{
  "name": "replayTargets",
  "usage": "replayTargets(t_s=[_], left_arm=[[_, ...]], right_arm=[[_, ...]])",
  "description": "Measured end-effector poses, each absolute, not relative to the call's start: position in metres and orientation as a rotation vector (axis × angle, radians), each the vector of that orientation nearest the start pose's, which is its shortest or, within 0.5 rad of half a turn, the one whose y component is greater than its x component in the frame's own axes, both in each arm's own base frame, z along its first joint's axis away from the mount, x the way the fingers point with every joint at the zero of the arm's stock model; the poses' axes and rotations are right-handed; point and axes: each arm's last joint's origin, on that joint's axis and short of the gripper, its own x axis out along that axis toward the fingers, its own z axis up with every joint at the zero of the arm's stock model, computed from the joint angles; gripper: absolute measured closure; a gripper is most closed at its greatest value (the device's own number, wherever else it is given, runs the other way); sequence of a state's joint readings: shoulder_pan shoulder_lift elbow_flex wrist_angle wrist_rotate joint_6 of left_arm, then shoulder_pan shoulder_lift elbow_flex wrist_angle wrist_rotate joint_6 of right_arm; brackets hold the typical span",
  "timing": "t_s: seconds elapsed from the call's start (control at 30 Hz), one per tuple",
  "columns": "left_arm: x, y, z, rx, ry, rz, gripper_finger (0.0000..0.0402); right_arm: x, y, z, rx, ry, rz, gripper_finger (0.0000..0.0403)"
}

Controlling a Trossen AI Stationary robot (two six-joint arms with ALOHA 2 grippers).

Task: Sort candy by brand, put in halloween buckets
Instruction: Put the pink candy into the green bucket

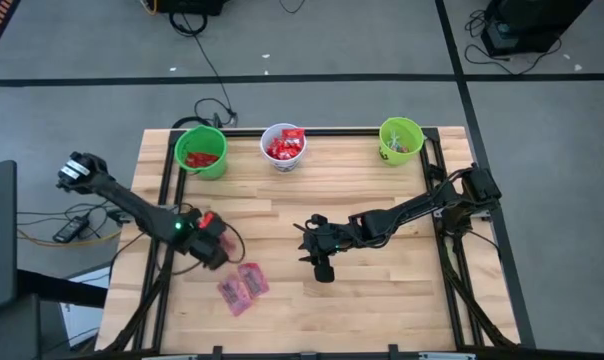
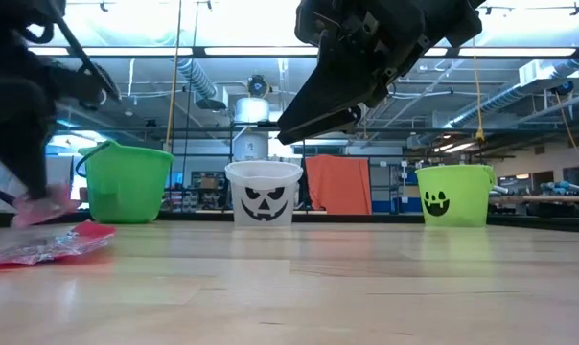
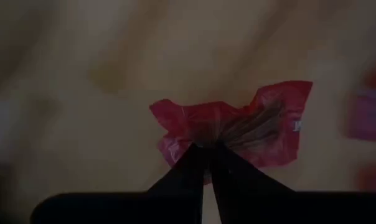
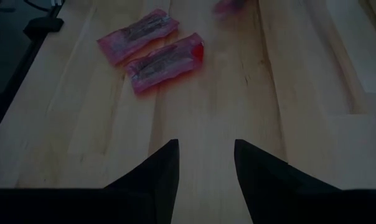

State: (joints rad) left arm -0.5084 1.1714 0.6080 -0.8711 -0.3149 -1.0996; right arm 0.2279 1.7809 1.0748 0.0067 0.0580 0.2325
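- Table [image 1: 382, 300]: pale blond wood in planks, framed by black rails.
- Bucket at upper left of the high view [image 1: 202, 152]: bright green, red sweets inside.
- Middle bucket [image 1: 283, 147]: white, with a black jack-o'-lantern face in the low view; red wrappers inside.
- Bucket at upper right of the high view [image 1: 401, 140]: lime green, with a dark grinning face in the low view.
- Two flat packets [image 4: 152, 51] at lower left of the high view: translucent pinkish-red with darker centres.
- Crinkled wrapper [image 3: 238, 127] between the left gripper's [image 3: 206, 152] black fingers: shiny red.
- Right gripper [image 4: 205, 155] and both arms: black.
- Floor around the table: grey, crossed by black lines.
- Cloth [image 2: 338, 184] behind the buckets in the low view: orange.
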Motion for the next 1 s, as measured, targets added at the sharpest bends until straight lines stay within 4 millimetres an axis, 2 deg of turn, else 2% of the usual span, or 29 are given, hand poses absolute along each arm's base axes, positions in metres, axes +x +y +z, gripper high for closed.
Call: replayTargets(t_s=[0.2,0.4,0.53,0.77,1.0], left_arm=[[0.138,-0.04,0.208,-0.24,1.087,0.817,0.0385],[0.13,-0.012,0.247,-0.151,0.859,1.031,0.0387],[0.126,0.002,0.265,-0.085,0.714,1.148,0.0388],[0.12,0.027,0.274,0.012,0.612,1.381,0.0388],[0.121,0.052,0.276,0.032,0.666,1.514,0.0389]], right_arm=[[0.365,0.083,0.186,0.119,0.707,0.083,0.0238],[0.365,0.083,0.186,0.116,0.704,0.084,0.0238],[0.365,0.082,0.186,0.117,0.704,0.083,0.0238],[0.365,0.082,0.186,0.117,0.704,0.083,0.0238],[0.365,0.082,0.186,0.107,0.703,0.086,0.0238]])
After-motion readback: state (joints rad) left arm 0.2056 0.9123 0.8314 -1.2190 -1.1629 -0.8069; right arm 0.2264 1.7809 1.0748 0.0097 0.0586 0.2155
